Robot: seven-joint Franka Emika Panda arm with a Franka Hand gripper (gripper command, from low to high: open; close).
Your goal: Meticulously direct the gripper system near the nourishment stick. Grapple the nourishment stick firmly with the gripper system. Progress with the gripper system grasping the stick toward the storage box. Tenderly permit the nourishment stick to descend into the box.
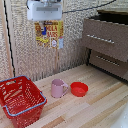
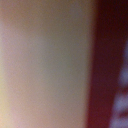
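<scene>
High in the exterior view, the white boxy head of my gripper (image 1: 47, 21) holds the nourishment stick (image 1: 49, 34) by its upper edge. It is a flat yellow-orange packet with red print, hanging upright in the air well above the table. The storage box (image 1: 20, 100), a red mesh basket with a blue-grey rim, stands on the table at the exterior view's lower left, below the packet and further to the left. The wrist view is a close blur of beige with a dark red band (image 2: 107, 65), and nothing in it can be made out.
A pink mug (image 1: 58, 88) and a small red bowl (image 1: 79, 89) stand on the wooden table to the right of the basket. A brown drawer cabinet (image 1: 107, 42) with an open top drawer fills the exterior view's right. A woven wall panel stands behind.
</scene>
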